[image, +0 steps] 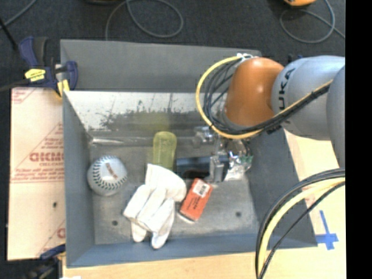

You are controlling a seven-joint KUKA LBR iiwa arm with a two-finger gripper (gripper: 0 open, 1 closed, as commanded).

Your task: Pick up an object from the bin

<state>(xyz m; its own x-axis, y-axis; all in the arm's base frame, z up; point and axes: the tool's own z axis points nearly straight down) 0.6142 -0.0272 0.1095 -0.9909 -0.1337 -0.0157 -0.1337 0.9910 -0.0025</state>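
My gripper (219, 166) hangs low in the right half of the bin, under the arm's orange cover. Just left of it lies a dark, flat object (190, 166), touching or nearly touching the gripper. An orange box with a white label (195, 199) lies tilted right below the gripper. A translucent yellow-green cup (164, 149) stands upright further left, near the back wall. A white glove (154, 205) is spread out left of the orange box.
A white baseball with dark stitching (107, 175) rests at the bin's left side. The arm and its looped cables cover the bin's right rear corner. Bare floor shows along the front right.
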